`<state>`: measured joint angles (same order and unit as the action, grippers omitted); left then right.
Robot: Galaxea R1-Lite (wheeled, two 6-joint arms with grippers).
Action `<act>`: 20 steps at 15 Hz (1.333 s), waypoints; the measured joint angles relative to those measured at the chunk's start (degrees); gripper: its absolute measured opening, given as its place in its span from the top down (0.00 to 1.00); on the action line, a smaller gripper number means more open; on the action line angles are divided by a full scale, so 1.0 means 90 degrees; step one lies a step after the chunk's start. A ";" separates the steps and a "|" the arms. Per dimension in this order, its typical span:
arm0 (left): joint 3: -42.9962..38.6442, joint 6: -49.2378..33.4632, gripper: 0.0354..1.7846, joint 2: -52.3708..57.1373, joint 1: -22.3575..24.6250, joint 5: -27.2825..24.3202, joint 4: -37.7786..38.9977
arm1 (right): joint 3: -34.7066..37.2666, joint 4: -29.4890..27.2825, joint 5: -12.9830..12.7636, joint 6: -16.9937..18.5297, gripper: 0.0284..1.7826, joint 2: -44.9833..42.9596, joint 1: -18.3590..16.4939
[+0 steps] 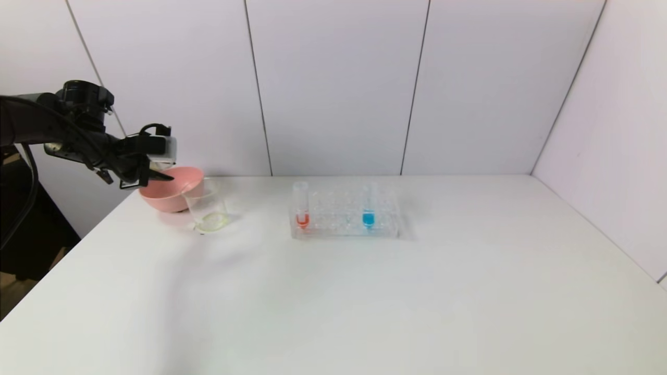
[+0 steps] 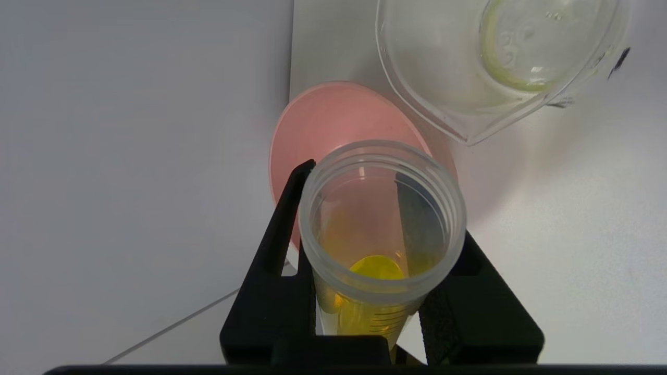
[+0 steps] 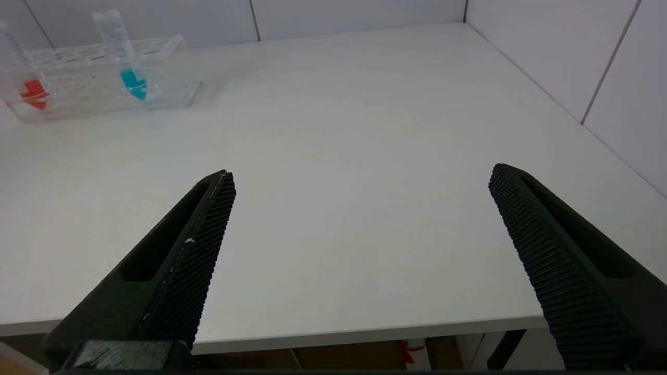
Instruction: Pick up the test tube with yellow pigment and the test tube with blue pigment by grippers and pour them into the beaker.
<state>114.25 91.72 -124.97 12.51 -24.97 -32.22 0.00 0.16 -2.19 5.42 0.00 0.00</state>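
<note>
Holding a thin pale-yellow film at its bottom, the beaker (image 1: pixel 207 209) stood on the white table (image 1: pixel 365 291) just beside the pink bowl (image 1: pixel 172 188), which showed nothing inside. In the clear rack (image 1: pixel 345 214), the test tube with blue pigment (image 1: pixel 369 205) stood upright, a little bright blue liquid at its foot, well apart from a tube of orange-red liquid (image 1: pixel 301 205) at the rack's other end. The test tube with yellow pigment (image 2: pixel 383 234), clear and ridged at its open mouth, kept a small yellow pool and yellow streaks down its wall. It sat between the fingers (image 2: pixel 276 250) of the left gripper (image 1: pixel 153 176), clenched on its sides, above the bowl's rim. The right gripper (image 3: pixel 359 179) hung spread wide over the table's near edge.
</note>
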 joint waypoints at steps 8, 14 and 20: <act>0.0000 0.0056 0.71 -0.0228 -0.0168 0.0034 0.0163 | 0.0000 0.0000 0.0000 0.0000 0.00 0.0000 0.0000; 0.0058 0.0028 0.71 -0.0279 -0.0253 0.0051 0.0182 | 0.0000 0.0000 0.0000 -0.0003 0.00 0.0000 0.0000; 0.0065 -0.0351 0.71 -0.0271 -0.0272 0.0287 0.0027 | 0.0000 0.0000 0.0000 0.0000 0.00 0.0000 0.0000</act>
<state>114.84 88.56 -127.40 10.06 -22.38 -31.98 0.00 0.16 -2.19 5.42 0.00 0.00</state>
